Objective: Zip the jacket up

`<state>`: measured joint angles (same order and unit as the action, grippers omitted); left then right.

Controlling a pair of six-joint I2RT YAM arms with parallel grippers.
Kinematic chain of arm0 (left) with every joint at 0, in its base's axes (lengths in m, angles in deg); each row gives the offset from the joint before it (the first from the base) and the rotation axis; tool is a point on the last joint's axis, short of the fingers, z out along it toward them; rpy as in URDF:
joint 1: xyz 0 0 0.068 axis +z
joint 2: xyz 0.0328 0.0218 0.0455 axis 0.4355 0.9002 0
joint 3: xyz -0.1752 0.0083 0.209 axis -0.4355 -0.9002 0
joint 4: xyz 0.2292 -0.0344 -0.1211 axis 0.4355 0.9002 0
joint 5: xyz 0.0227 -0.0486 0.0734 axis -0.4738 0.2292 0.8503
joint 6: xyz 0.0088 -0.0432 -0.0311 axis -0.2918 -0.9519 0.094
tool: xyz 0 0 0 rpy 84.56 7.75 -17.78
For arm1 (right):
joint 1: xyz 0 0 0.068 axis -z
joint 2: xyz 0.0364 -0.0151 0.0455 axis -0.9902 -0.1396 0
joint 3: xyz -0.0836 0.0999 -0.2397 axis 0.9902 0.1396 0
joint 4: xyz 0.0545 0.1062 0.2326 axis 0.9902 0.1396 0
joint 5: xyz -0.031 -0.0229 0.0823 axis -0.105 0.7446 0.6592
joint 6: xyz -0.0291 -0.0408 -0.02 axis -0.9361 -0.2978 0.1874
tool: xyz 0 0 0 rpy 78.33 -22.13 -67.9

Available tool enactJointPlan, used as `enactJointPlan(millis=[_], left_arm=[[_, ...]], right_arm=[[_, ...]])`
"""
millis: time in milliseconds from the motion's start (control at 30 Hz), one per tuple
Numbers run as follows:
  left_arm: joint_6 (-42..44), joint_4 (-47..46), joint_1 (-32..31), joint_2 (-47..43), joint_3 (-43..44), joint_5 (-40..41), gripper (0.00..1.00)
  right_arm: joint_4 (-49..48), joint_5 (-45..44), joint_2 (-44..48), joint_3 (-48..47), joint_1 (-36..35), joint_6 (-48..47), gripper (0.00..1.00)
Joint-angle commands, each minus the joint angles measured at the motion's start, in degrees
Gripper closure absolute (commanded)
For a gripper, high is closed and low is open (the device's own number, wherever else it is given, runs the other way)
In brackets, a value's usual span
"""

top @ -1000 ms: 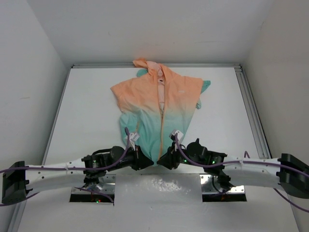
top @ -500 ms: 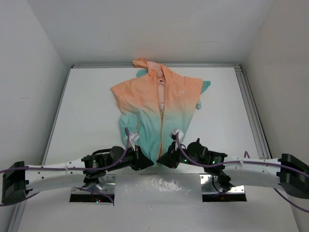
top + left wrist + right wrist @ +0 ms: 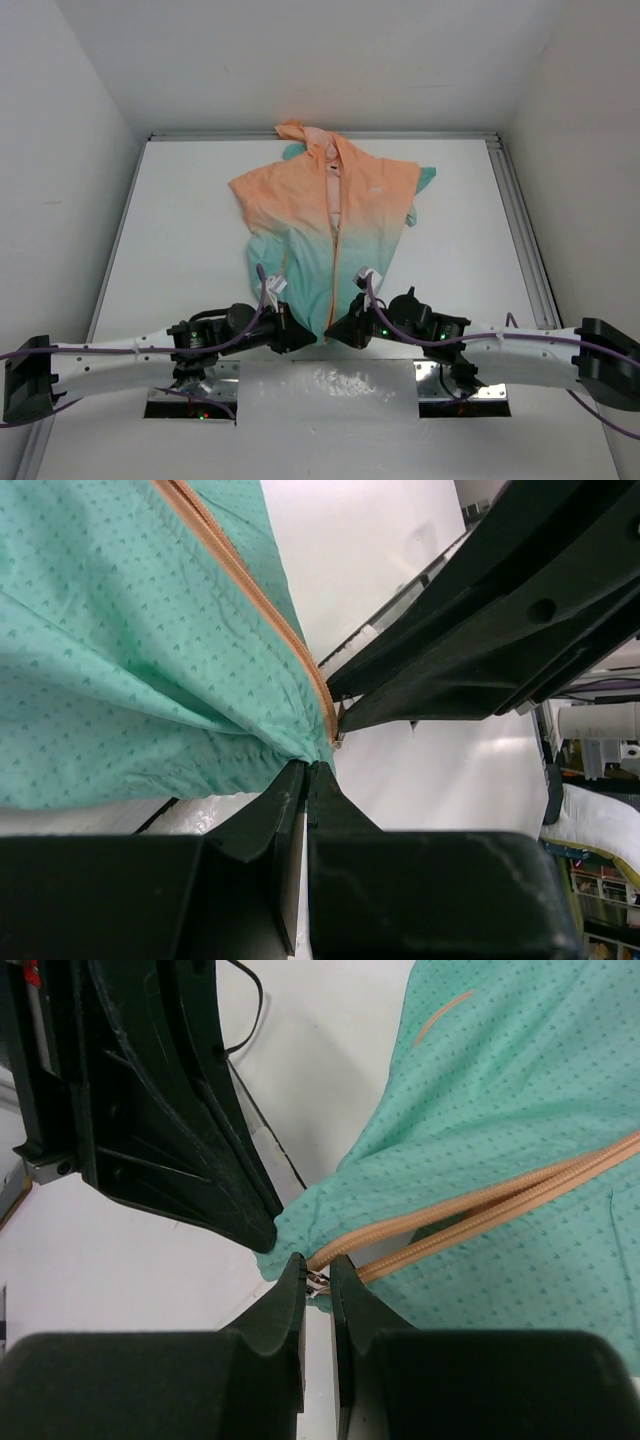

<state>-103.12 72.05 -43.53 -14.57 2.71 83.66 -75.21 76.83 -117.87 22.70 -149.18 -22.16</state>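
Observation:
The jacket [image 3: 330,215] lies flat on the white table, hood at the far side and teal hem toward me. Its orange zipper [image 3: 334,270] runs down the front, with the two sides apart at the bottom. My left gripper [image 3: 305,338] is shut on the teal hem corner [image 3: 290,742] beside the zipper's bottom end. My right gripper [image 3: 333,330] faces it, almost touching. In the right wrist view its fingertips [image 3: 292,1272] pinch a small metal zipper piece [image 3: 318,1280] at the hem. The two orange zipper tapes [image 3: 480,1205] lead away from it.
White walls enclose the table on the left, back and right. An aluminium rail [image 3: 522,225] runs along the right edge. Metal base plates [image 3: 190,398] sit at the near edge under the arms. Purple cables run along both arms.
Both grippers have hardly moved, still at the hem. The jacket's lower edge looks the same.

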Motion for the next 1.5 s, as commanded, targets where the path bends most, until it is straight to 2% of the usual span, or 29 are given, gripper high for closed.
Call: enactJointPlan(millis=[0, 67, 100, 133, 233, 400, 600, 767, 967, 1100, 1233, 1467], left_arm=[[-0.66, -1.89, -0.27, -0.58, -0.56, -0.34, 1.0], [-0.31, -3.29, -0.27, 0.12, -0.56, -1.56, 0.95], [-0.31, -3.82, -0.18, 0.56, -0.73, -1.92, 0.9], [-0.31, -5.13, -0.27, 0.91, -0.74, -2.01, 0.78], [0.57, -6.98, -0.18, 3.11, 0.14, -3.41, 0.67], [1.27, -9.36, -0.27, 6.8, 0.93, -3.68, 0.63], [1.18, -11.11, -0.27, 8.12, 0.93, -3.24, 0.74], [1.27, -12.08, -0.18, 9.0, 0.93, -2.54, 0.99], [1.1, -10.95, -0.18, 7.6, -0.03, -2.54, 1.0], [0.04, -10.07, -0.27, 3.91, -1.44, -2.36, 1.0], [-1.1, -9.8, -0.27, 1.71, -3.19, -2.27, 1.0], [-1.28, -9.97, -0.27, 4.42, -3.46, -3.59, 1.0]], right_arm=[[-2.45, -1.08, 0.87, 0.0, 0.05, 0.7, 1.0], [-2.45, -1.08, 0.61, -0.18, 0.14, 0.7, 1.0], [-2.54, -1.08, 0.61, -0.18, 0.05, 0.78, 1.0], [-2.89, -1.08, 0.52, -0.09, 0.05, 0.87, 1.0], [-2.63, -0.91, 0.35, -0.44, 0.05, 0.79, 1.0], [-3.15, -0.99, 0.7, -0.18, 0.14, 1.05, 1.0], [-3.68, -0.73, 0.35, 0.26, 0.05, 1.4, 1.0], [-4.3, -0.99, 0.17, 0.79, 0.05, 1.75, 1.0], [-4.3, -4.15, 0.52, 1.67, 0.14, 2.37, 1.0], [-2.98, -12.56, 1.75, 2.46, 0.05, 3.24, 1.0], [-1.75, -16.37, 4.12, 2.11, 0.05, 2.98, 1.0], [-1.22, -23.75, 5.36, 0.0, 0.14, 1.4, 1.0]])
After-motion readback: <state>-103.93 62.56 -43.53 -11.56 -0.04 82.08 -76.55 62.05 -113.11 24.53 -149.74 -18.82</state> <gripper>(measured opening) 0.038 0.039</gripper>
